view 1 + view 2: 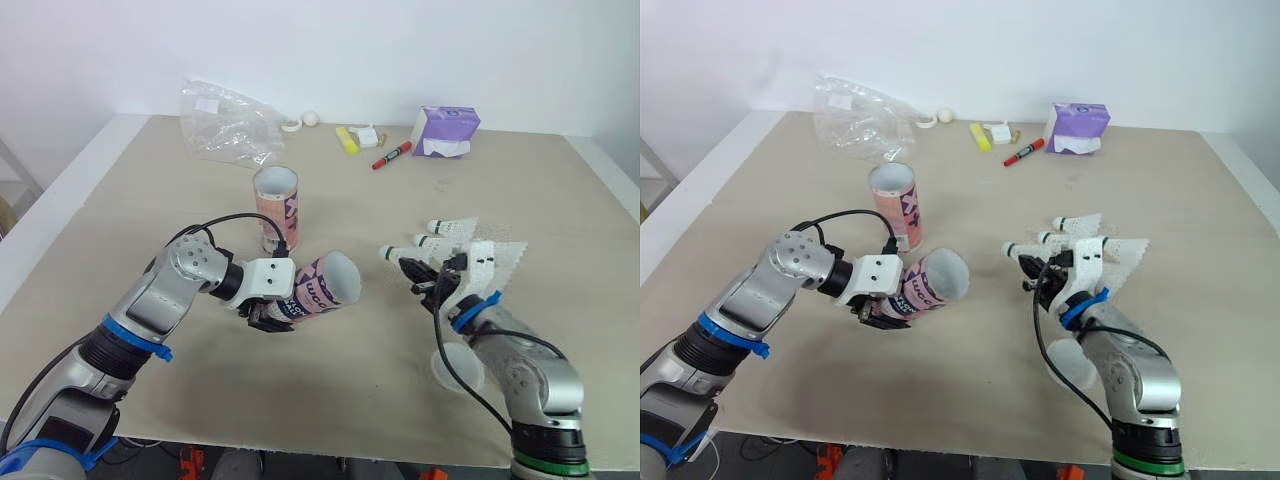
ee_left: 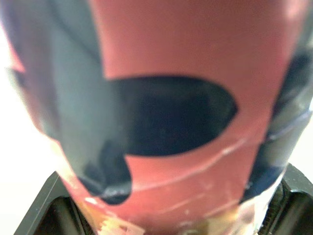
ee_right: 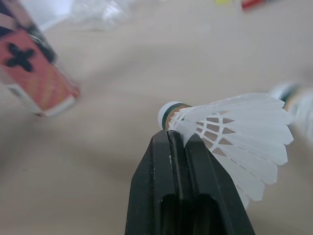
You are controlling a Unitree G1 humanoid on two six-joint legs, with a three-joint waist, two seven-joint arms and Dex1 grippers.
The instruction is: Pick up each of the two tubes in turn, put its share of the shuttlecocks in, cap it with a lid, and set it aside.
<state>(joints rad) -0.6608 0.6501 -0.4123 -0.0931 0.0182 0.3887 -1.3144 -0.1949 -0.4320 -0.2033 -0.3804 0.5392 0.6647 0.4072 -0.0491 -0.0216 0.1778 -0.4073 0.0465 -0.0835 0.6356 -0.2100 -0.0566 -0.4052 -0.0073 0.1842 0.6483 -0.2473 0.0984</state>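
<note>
Step in hand: feed shuttlecock (image 3: 230, 132) into tube (image 1: 325, 285). My right gripper (image 3: 177, 142) pinching its feather skirt by cork, cork pointing toward tube. My left gripper (image 1: 272, 312) clamped on tube's lower end, tube tilted off table (image 1: 560, 200), open mouth facing right gripper, gap between. Centre cork on mouth, push straight, spare feathers. Second tube (image 1: 276, 205) upright behind; spare shuttlecocks (image 1: 450, 232) just beside right gripper

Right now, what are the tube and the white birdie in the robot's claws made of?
The tube in the left claw looks like cardboard under a slightly shiny pink and dark print; pale scratches show near its base. The shuttlecock in the right claw looks like white plastic, its skirt a moulded lattice of holes; the green-banded tip may be cork or foam.
</note>
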